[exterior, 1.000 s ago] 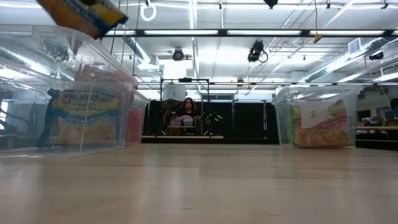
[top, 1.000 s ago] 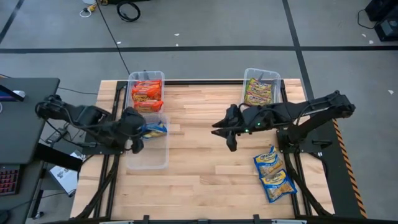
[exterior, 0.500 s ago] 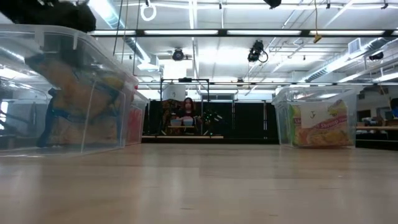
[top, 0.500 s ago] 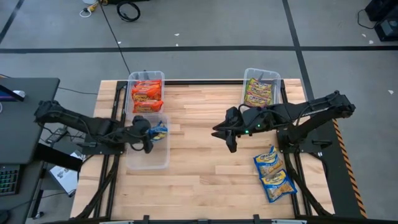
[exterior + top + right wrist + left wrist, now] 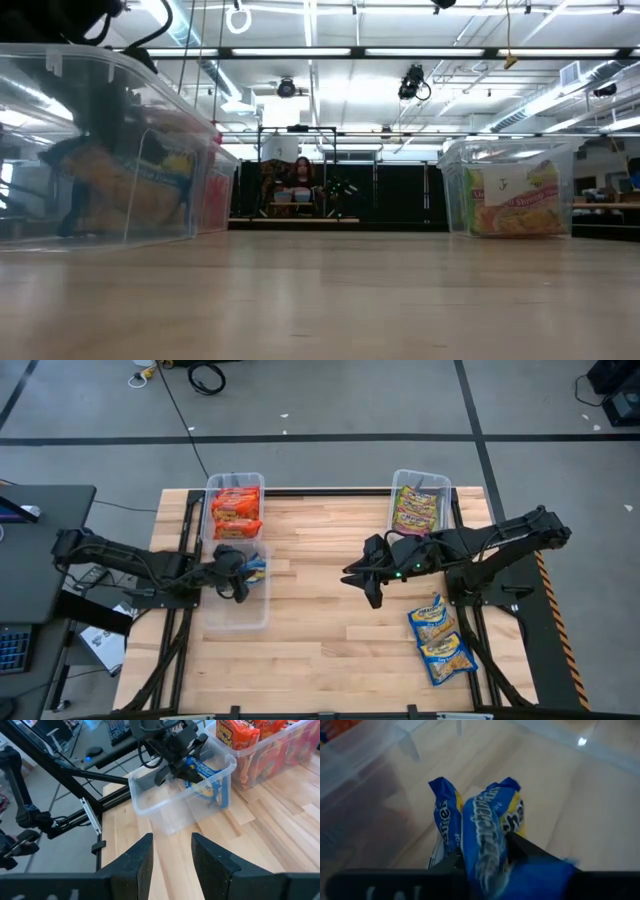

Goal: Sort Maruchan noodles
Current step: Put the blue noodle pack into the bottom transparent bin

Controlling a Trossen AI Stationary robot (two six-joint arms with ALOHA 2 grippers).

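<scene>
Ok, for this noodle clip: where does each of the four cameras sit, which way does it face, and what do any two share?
High: overhead, facing straight down on the table; both arms show.
Low: at tabletop height, facing level across to the room; the left arm's dark shape shows at top left.
Left wrist: on the left arm, facing into the clear bin; left end effector on a blue packet.
Right wrist: facing across the table; right end effector, fingers apart.
Shared: right wrist and high both show that bin and the left arm.

- Wood plank table (image 5: 320, 650), light butcher-block.
- Left side: 2 clear bins (image 5: 237, 600), touching, end to end.
- Far right: 1 clear bin (image 5: 420, 502).
- Near right corner: 2 blue-yellow noodle packets (image 5: 440, 638) flat on wood.
</scene>
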